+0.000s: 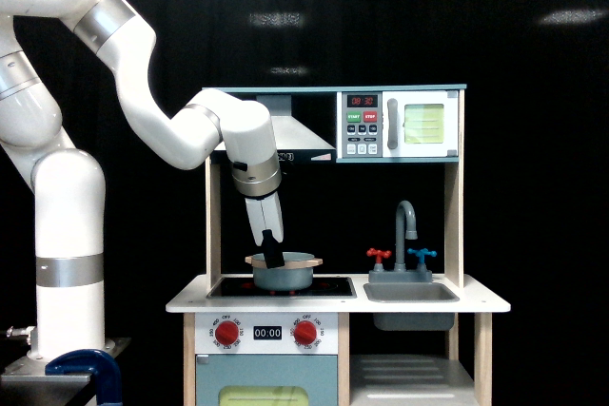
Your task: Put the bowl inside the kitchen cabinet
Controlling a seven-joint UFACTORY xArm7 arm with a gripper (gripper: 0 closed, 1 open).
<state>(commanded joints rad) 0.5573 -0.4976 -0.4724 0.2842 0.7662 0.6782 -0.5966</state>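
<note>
From the exterior view's left I see the white arm point(143, 92) rising from its base and bending down toward the toy kitchen; its fingers point(271, 252) hang over the bowl point(283, 271), their dark tips at the tan rim on the side toward six o'clock; I cannot tell whether they are apart or clamped on that rim (they read as one dark shape from here). The bowl sits upright on the black stove top point(282, 286), above the red knobs point(226, 332) and the small clock panel; the oven's yellow-green window point(265, 396) shows at six o'clock from it. At three o'clock from the bowl stand the grey tap point(407, 223) and the sink basin point(411, 293); the microwave point(400, 124) sits up at one o'clock. The kitchen cabinet point(411, 379), with its white slatted shelf, lies below the sink at the bench's lower right; the bowl is well apart from it.
</note>
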